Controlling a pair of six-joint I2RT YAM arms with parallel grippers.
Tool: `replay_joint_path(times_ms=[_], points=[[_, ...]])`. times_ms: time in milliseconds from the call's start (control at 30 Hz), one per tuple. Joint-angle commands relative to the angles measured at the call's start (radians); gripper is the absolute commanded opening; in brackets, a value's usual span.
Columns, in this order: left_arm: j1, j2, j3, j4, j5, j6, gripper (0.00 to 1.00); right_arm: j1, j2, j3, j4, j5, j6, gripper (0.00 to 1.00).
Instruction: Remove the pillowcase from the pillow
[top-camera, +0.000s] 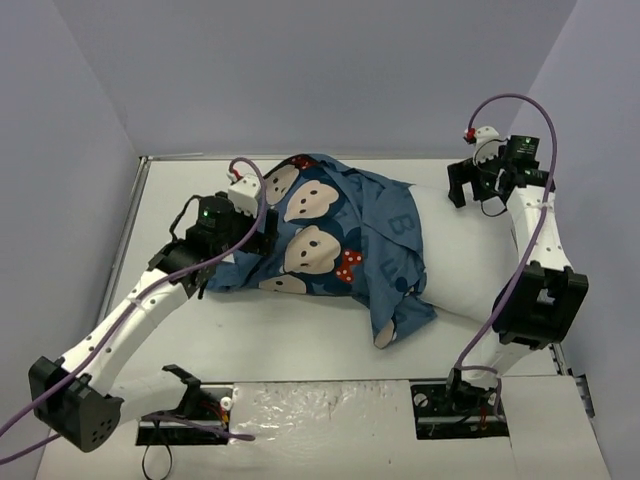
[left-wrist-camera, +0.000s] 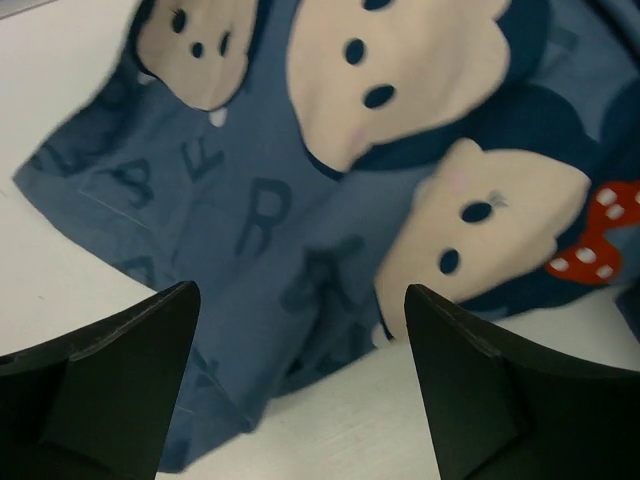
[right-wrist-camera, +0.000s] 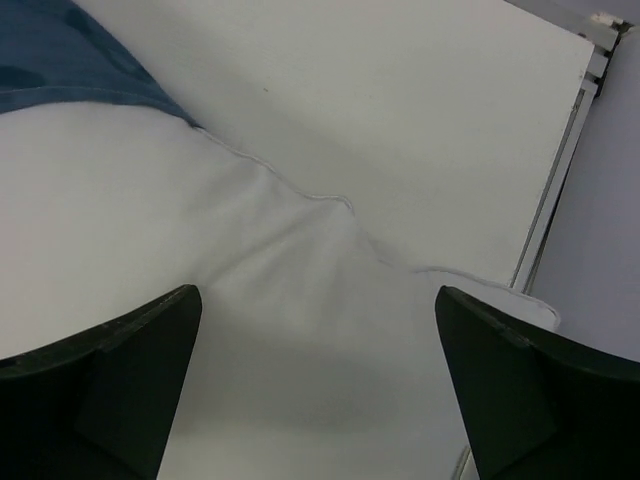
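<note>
Logged left gripper (left-wrist-camera: 300, 300) spread wide, empty, hovering over pillowcase (left-wrist-camera: 270, 220) edge. Logged right gripper (right-wrist-camera: 318, 295) spread wide, empty, above pillow (right-wrist-camera: 150, 220) corner. Found pillowcase rumpled over pillow's left part on table (top-camera: 300, 340); can see pillow's bare right part.

From my station I see a white bench (top-camera: 300, 345) boxed in by plain, pale lilac-grey walls: a back wall (top-camera: 320, 70), a left wall (top-camera: 50, 180) and a right wall (top-camera: 605, 120). A thin metal left rail (top-camera: 126, 225) borders the bench on one side. The right wrist view gives me a matching right rail (right-wrist-camera: 556, 170). At the near edge, midway along, lies a crinkled glossy white sheet (top-camera: 325, 408).
</note>
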Motion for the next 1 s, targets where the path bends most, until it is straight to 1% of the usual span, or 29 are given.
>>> replay_joint_path(times_ms=[0, 33, 67, 100, 133, 167, 200, 267, 300, 333, 400, 500, 600, 633, 667, 700, 733, 833, 867, 933, 967], points=[[-0.089, -0.068, 0.045, -0.068, -0.004, -0.084, 0.83, -0.019, -0.141, 0.089, -0.14, -0.165, -0.141, 1.0], [-0.113, -0.075, 0.036, -0.093, -0.02, -0.116, 0.83, -0.021, -0.172, 0.064, -0.166, -0.21, -0.253, 1.0], [-0.142, -0.085, 0.01, -0.104, -0.063, -0.134, 0.84, -0.018, -0.205, 0.04, -0.192, -0.276, -0.31, 1.0], [-0.196, -0.085, -0.001, -0.116, -0.098, -0.153, 0.84, -0.015, -0.269, 0.017, -0.262, -0.301, -0.376, 1.0], [-0.225, -0.083, -0.011, -0.14, -0.131, -0.177, 0.85, -0.009, -0.294, -0.032, -0.302, -0.321, -0.516, 1.0], [-0.25, -0.071, -0.027, -0.157, -0.17, -0.194, 0.85, 0.004, -0.343, -0.061, -0.336, -0.333, -0.571, 1.0], [-0.286, -0.06, -0.03, -0.18, -0.241, -0.216, 0.85, 0.01, -0.363, -0.087, -0.39, -0.331, -0.615, 1.0], [-0.302, 0.004, -0.027, -0.264, -0.289, -0.276, 0.87, 0.011, -0.403, -0.155, -0.427, -0.331, -0.689, 1.0], [-0.307, 0.03, 0.001, -0.307, -0.347, -0.315, 0.88, 0.013, -0.413, -0.172, -0.454, -0.327, -0.708, 1.0], [-0.31, 0.053, 0.013, -0.362, -0.369, -0.328, 0.88, 0.013, -0.419, -0.19, -0.462, -0.324, -0.714, 1.0], [-0.321, 0.089, 0.013, -0.374, -0.396, -0.352, 0.89, 0.013, -0.436, -0.226, -0.504, -0.325, -0.754, 1.0], [-0.336, 0.109, -0.022, -0.316, -0.424, -0.351, 0.92, 0.013, -0.46, -0.264, -0.514, -0.319, -0.768, 1.0], [-0.328, 0.15, -0.085, -0.192, -0.471, -0.279, 0.94, 0.013, -0.471, -0.285, -0.522, -0.321, -0.785, 1.0], [-0.327, 0.164, -0.114, -0.088, -0.476, -0.224, 0.94, 0.011, -0.468, -0.289, -0.528, -0.328, -0.789, 1.0], [-0.327, 0.193, -0.123, -0.037, -0.482, -0.202, 0.94, 0.013, -0.466, -0.292, -0.537, -0.331, -0.792, 1.0], [-0.325, 0.208, -0.128, 0.055, -0.482, -0.164, 0.94, 0.014, -0.465, -0.295, -0.542, -0.335, -0.798, 1.0], [-0.325, 0.249, -0.125, 0.091, -0.488, -0.147, 0.94, 0.013, -0.465, -0.298, -0.547, -0.338, -0.805, 1.0], [-0.325, 0.337, -0.087, 0.175, -0.501, -0.09, 0.83, 0.016, -0.477, -0.315, -0.56, -0.33, -0.826, 0.99], [-0.322, 0.357, -0.074, 0.186, -0.502, -0.08, 0.7, 0.016, -0.482, -0.319, -0.571, -0.325, -0.834, 0.99], [-0.313, 0.403, -0.047, 0.203, -0.505, -0.052, 0.5, 0.016, -0.497, -0.333, -0.58, -0.31, -0.855, 0.99], [-0.31, 0.414, -0.039, 0.208, -0.505, -0.046, 0.38, 0.016, -0.502, -0.338, -0.583, -0.305, -0.86, 0.99]])
